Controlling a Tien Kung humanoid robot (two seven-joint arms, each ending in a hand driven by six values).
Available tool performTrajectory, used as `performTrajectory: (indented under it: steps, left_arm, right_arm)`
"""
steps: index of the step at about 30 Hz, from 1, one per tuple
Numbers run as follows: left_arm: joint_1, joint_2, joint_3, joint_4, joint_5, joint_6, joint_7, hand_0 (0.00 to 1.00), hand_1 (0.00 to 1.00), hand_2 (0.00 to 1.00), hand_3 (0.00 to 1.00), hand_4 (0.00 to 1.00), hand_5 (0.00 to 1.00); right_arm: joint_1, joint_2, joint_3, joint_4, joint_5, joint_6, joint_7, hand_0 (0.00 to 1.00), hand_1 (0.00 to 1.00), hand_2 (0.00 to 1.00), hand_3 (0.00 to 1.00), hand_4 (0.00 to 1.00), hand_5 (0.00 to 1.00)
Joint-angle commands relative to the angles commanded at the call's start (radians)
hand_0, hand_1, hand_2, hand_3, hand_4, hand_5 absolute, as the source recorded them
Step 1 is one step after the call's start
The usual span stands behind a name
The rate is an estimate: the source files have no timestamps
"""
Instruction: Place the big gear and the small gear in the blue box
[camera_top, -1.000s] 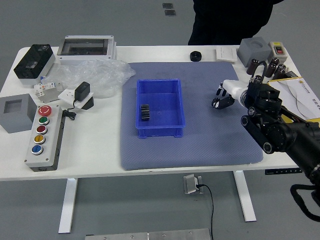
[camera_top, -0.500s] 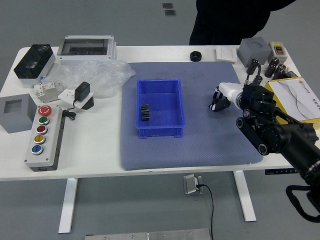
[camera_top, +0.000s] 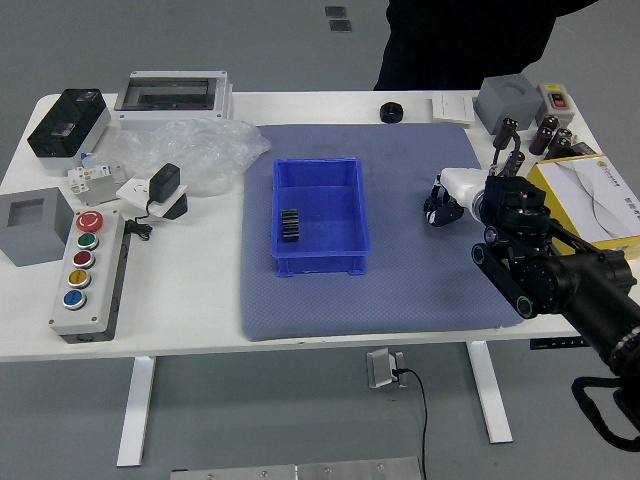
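My right hand (camera_top: 443, 205) is low over the right part of the grey-blue mat, to the right of the blue box (camera_top: 322, 265). Its dark fingers are curled together, and whatever might be between or under them is hidden. Against the left inner side of the box is a small black ribbed piece (camera_top: 290, 225), which looks like a gear; its size class I cannot tell. No other gear can be made out clearly. My left hand is out of view.
A black round object (camera_top: 391, 112) lies at the mat's far edge. Plastic wrap (camera_top: 185, 155), a button panel (camera_top: 90, 275) and grey blocks stand left. Behind my right arm are a grey block (camera_top: 508, 102), dark-handled tools and a yellow-edged tray (camera_top: 560, 195). A dark-clothed person stands at the far side.
The fingers of my right hand, spread a second ago, have drawn together. The hand and forearm have shifted slightly left. The box and the black piece in it have stayed put.
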Motion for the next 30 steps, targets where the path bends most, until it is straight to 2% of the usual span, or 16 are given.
performTrajectory:
  steps: [3,4,9,10,15,16,24,30]
  left_arm:
    - [0.001,-0.001,0.0,0.0,0.0,0.0,0.0,0.813,0.818,0.816,0.761,0.507,0.144]
    - [0.001,-0.001,0.0,0.0,0.001,0.0,0.0,0.813,0.818,0.815,0.762,0.507,0.144]
    - [0.0,-0.001,0.0,0.0,0.0,0.0,0.0,0.813,0.818,0.815,0.762,0.507,0.144]
    - [0.0,-0.001,0.0,0.0,0.0,0.0,0.0,0.812,0.818,0.815,0.762,0.507,0.144]
    - [-0.001,-0.002,0.001,0.0,-0.002,0.0,0.0,0.812,0.818,0.815,0.762,0.507,0.144]
    - [-0.001,-0.002,0.001,0.0,-0.002,0.0,0.0,0.812,0.817,0.814,0.76,0.506,0.144]
    - [0.0,-0.003,0.0,0.0,-0.003,0.0,0.0,0.813,0.815,0.816,0.761,0.507,0.144]
    - [0.0,-0.001,-0.002,0.0,-0.004,0.001,0.0,0.813,0.817,0.816,0.761,0.506,0.144]
  right_arm:
    - [-0.003,0.001,0.002,-0.002,-0.012,-0.006,-0.001,0.549,0.504,0.602,0.646,0.492,0.274]
    - [-0.003,0.002,0.003,-0.003,-0.016,-0.008,-0.001,0.477,0.475,0.573,0.64,0.438,0.239]
    - [-0.005,0.005,0.009,-0.008,-0.034,-0.022,-0.001,0.477,0.475,0.573,0.64,0.438,0.239]
    - [-0.005,0.006,0.01,-0.009,-0.037,-0.025,-0.001,0.428,0.439,0.522,0.636,0.425,0.234]
    - [-0.007,0.011,0.013,-0.012,-0.041,-0.039,-0.003,0.428,0.439,0.522,0.636,0.425,0.234]
    - [-0.007,0.012,0.014,-0.013,-0.041,-0.043,-0.002,0.385,0.398,0.472,0.609,0.428,0.229]
    - [-0.012,0.012,0.02,-0.011,-0.036,-0.065,0.001,0.378,0.39,0.447,0.589,0.432,0.221]
    - [-0.021,-0.003,0.04,0.011,-0.039,-0.068,0.002,0.38,0.391,0.439,0.585,0.434,0.221]
